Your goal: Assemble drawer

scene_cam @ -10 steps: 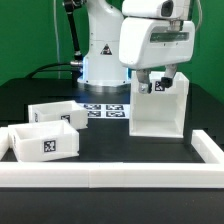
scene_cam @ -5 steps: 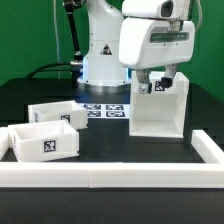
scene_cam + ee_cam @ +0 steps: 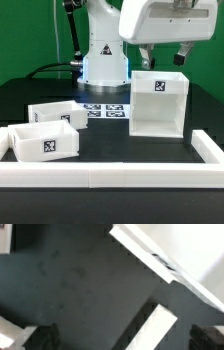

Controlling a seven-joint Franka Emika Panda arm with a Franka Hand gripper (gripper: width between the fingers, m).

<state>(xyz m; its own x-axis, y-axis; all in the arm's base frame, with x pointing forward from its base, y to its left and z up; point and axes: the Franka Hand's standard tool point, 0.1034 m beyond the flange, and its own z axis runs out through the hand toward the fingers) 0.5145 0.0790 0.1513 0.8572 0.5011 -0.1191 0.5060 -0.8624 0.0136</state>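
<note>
Gripper (image 3: pixel 165 58) hovers just above the housing (image 3: pixel 157 105), jaws seemingly apart

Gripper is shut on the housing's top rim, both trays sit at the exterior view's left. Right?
Not quite. In the exterior view the gripper hangs open above the housing, touching nothing. The front tray and rear tray do sit at the exterior view's left.

The tall white housing (image 3: pixel 158 108) stands upright on the black bench (image 3: pixel 105 142), on the exterior view's right, with a tag on its front. The fingers (image 3: pixel 147 56) hang just above its open top, spread apart and holding nothing. On the left lie the far tray (image 3: pixel 58 114) and the near tray (image 3: pixel 40 142), close together. The marker board (image 3: pixel 105 111) lies between the far tray and the housing. A white border rail (image 3: pixel 120 177) runs along the near edge.
</note>
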